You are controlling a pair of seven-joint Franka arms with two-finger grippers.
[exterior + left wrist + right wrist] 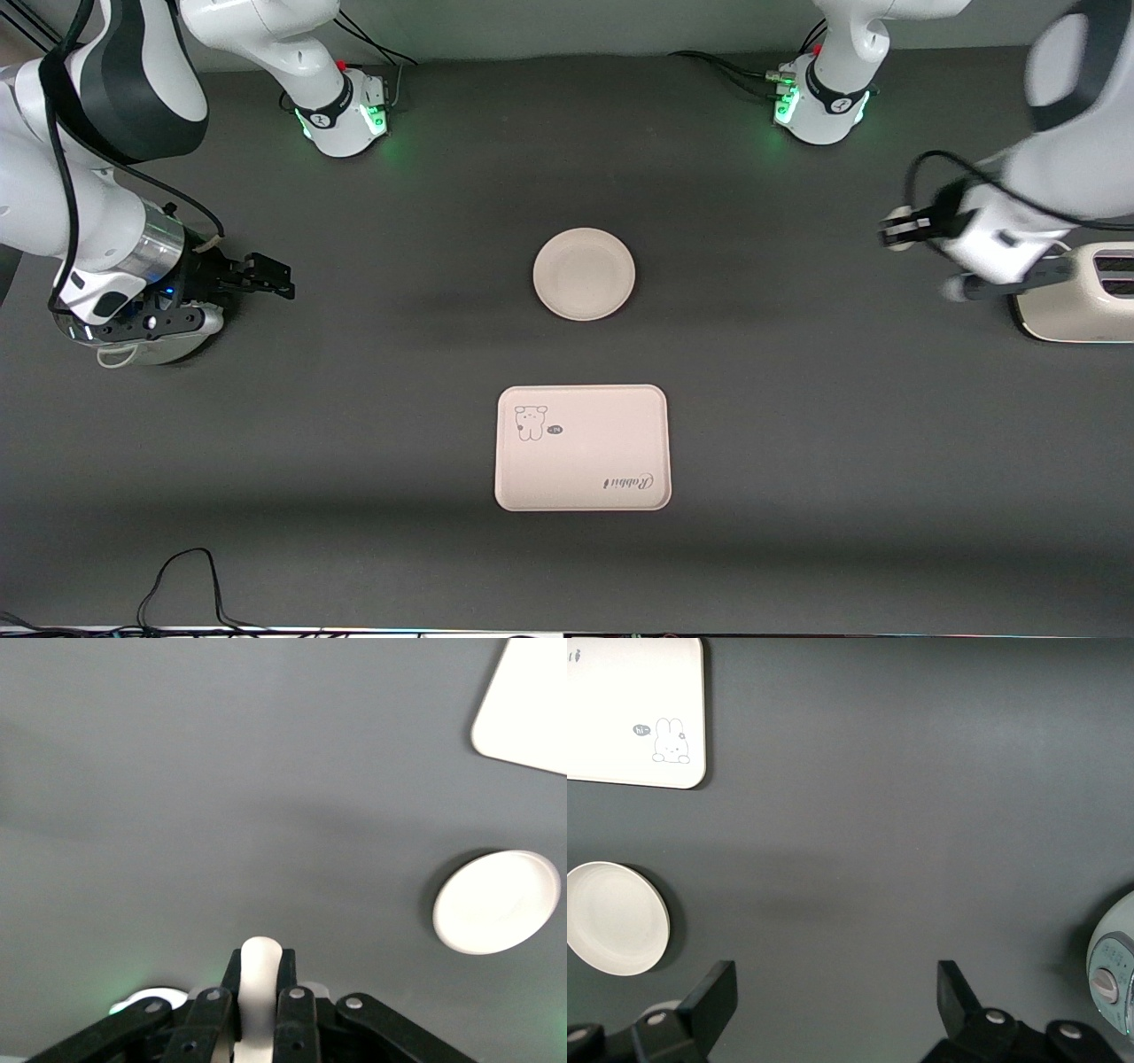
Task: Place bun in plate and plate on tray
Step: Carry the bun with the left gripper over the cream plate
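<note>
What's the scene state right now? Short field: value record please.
bun: pinched in the left gripper, up in the air
left gripper: at the left arm's end of the table, beside the toaster
right gripper: open, empty, waiting at the right arm's end
plate: empty, mid-table, on the table
tray: empty, nearer the front camera than the plate, apart from it
task: bun not yet in plate; plate not yet on tray

A robot lab bench, this: two white arm bases (347,111) bolted at twelve o'clock on a dark matte table (797,443), green lights glowing. Cables (190,585) trail at seven o'clock.
</note>
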